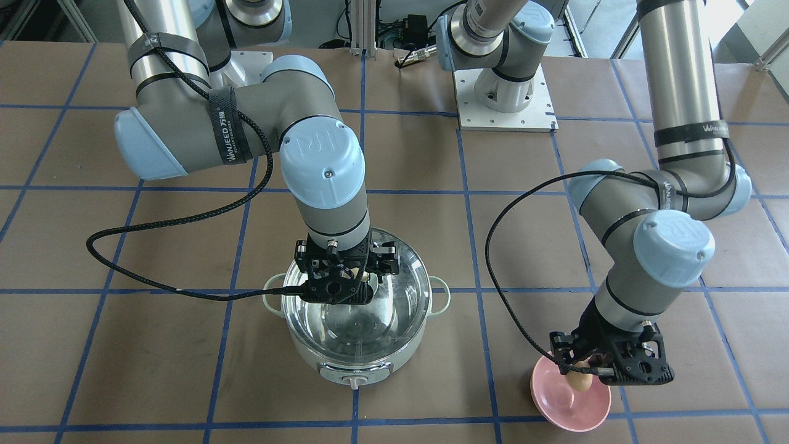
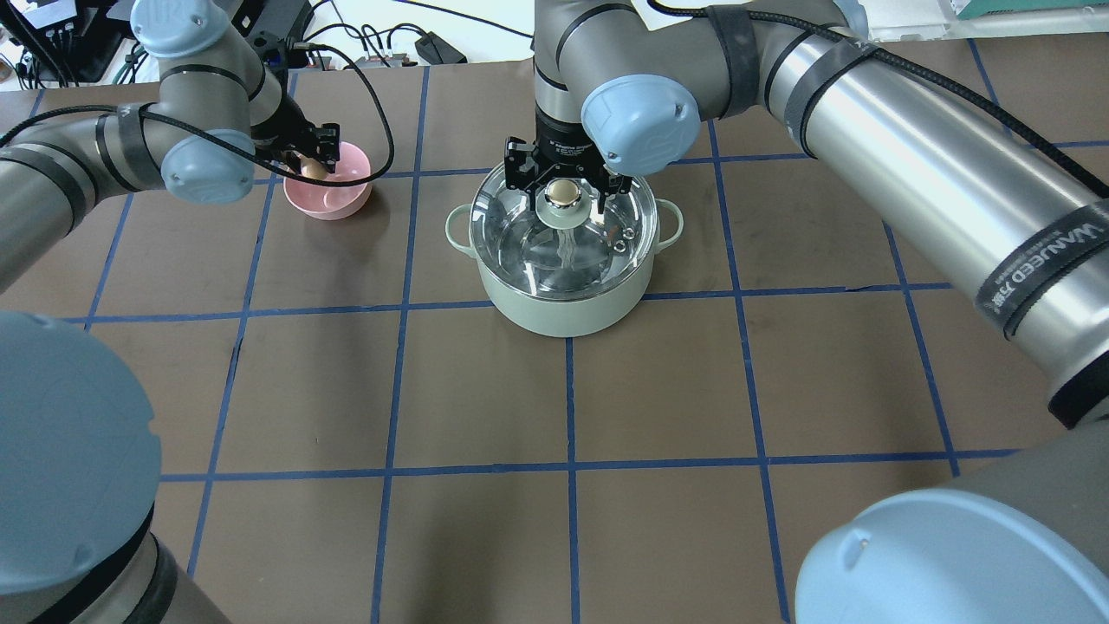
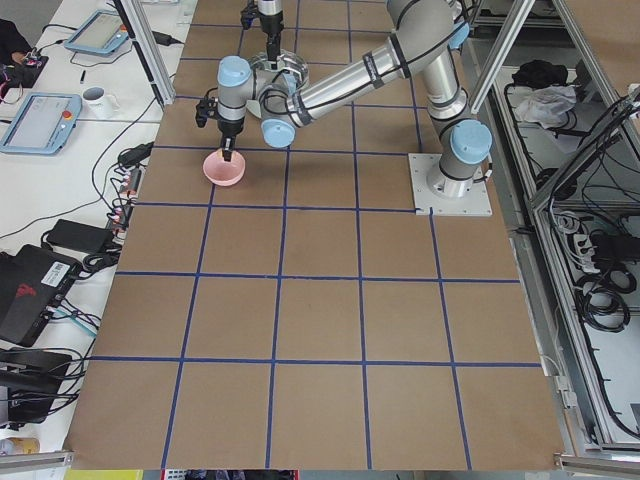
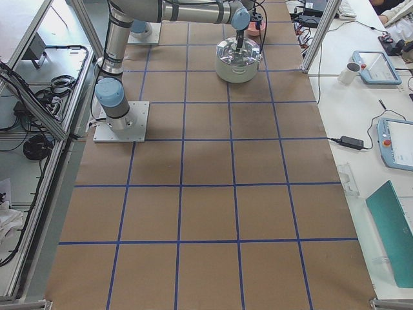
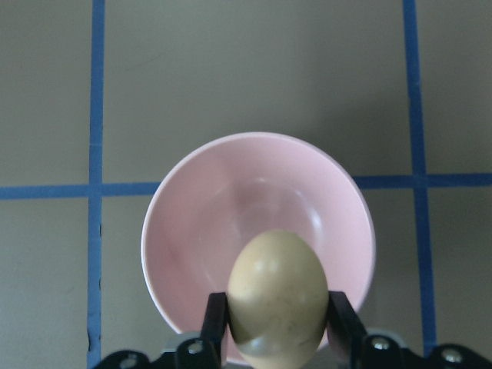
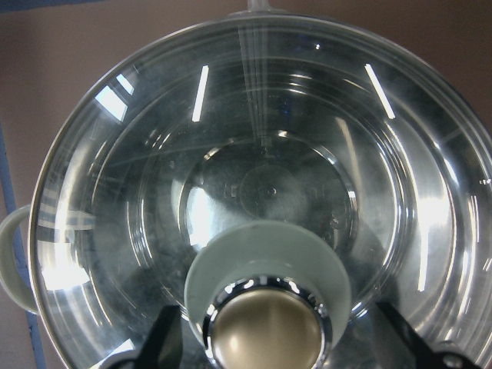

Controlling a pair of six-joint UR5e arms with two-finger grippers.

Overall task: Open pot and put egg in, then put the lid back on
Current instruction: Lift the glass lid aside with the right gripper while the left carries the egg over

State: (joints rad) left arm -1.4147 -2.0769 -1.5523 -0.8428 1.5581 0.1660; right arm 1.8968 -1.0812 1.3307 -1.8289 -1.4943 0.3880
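Observation:
The mint-green pot (image 2: 563, 310) stands mid-table with the clear glass lid (image 2: 533, 251) resting on it. My right gripper (image 2: 564, 199) is open and straddles the lid's knob (image 6: 269, 327). One finger (image 6: 165, 342) stands on each side of the knob, apart from it. My left gripper (image 5: 278, 327) is shut on the tan egg (image 5: 278, 296). It holds the egg over the near part of the pink bowl (image 5: 200, 223). The egg also shows in the front view (image 1: 580, 382).
The pink bowl (image 2: 338, 201) sits about one grid square from the pot, on my left. The pot's loop handles (image 2: 455, 230) stick out sideways and its knob (image 1: 354, 382) faces the operators' side. Brown table with blue tape grid (image 2: 567, 468).

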